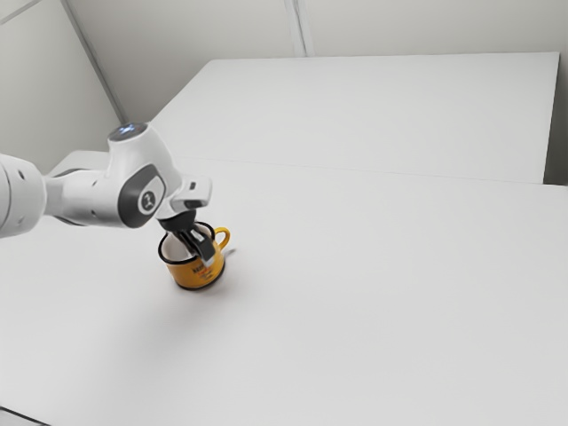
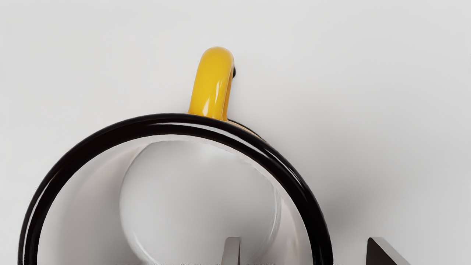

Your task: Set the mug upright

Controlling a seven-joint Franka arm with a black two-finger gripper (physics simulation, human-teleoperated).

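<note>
The yellow mug (image 1: 193, 274) stands mouth-up on the white bench (image 1: 355, 302), the gripper (image 2: 303, 243) open astride the mug's rim (image 2: 314, 211), unclenched, so a sideways drift could press one finger against the mug and topple it.

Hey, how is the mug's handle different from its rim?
The handle is yellow, while the rim is black. The handle is a loop at the side; the rim circles the mouth. The rim passes between the gripper's open fingers; the handle stands clear of them. Both are glossy.
</note>
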